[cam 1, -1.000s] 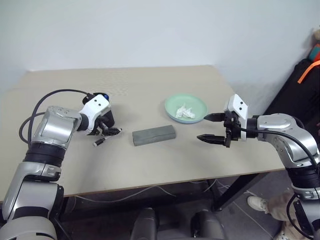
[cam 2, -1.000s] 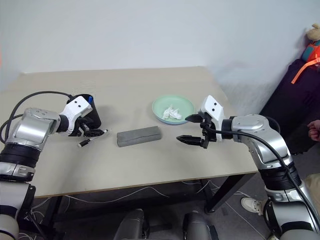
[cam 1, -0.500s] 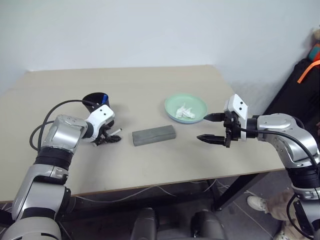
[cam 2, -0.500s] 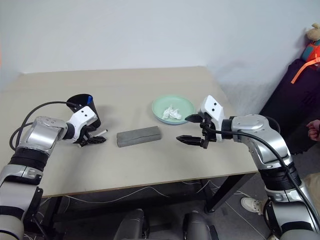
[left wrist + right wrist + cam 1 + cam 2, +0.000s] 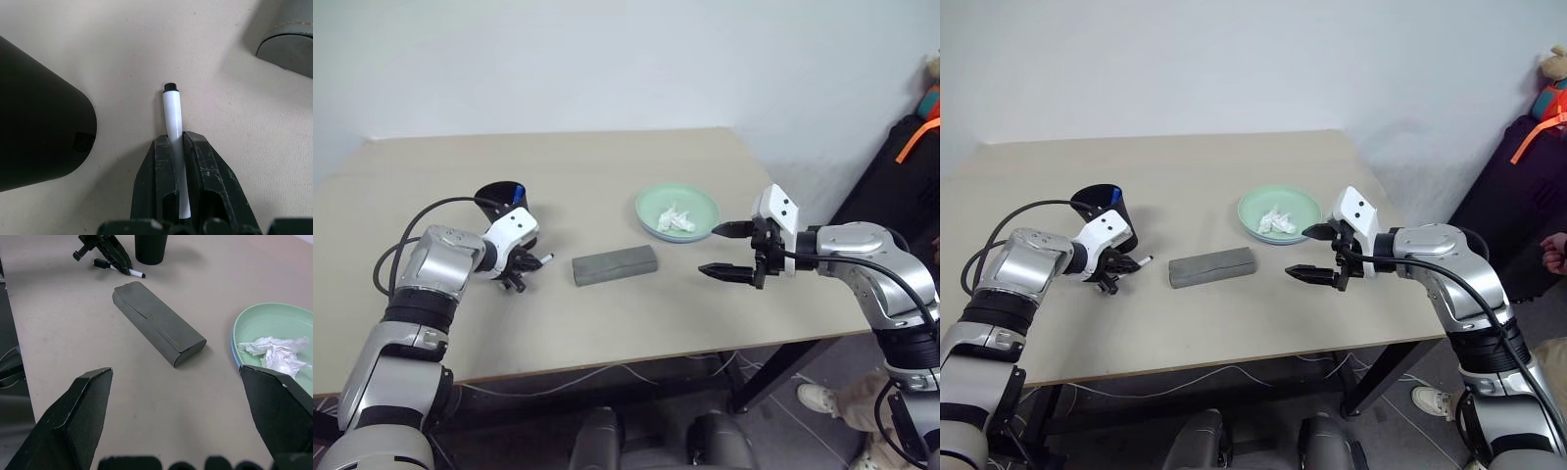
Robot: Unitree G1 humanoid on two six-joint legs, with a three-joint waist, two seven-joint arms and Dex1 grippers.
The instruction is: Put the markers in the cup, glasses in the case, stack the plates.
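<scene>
So I have the black-capped marker (image 5: 172, 128) clamped between my left gripper (image 5: 178, 147) fingers, low over the table (image 5: 607, 323), its white barrel sticking out past the tips. Just beside that gripper stands the black cup (image 5: 499, 198) (a blue cap shows at its rim). Farther off toward my right lies the grey case (image 5: 615, 264), lid down. My right gripper (image 5: 726, 250) hangs spread wide, holding nothing, near the mint green plate (image 5: 677, 212) with crumpled tissue (image 5: 675, 218).
</scene>
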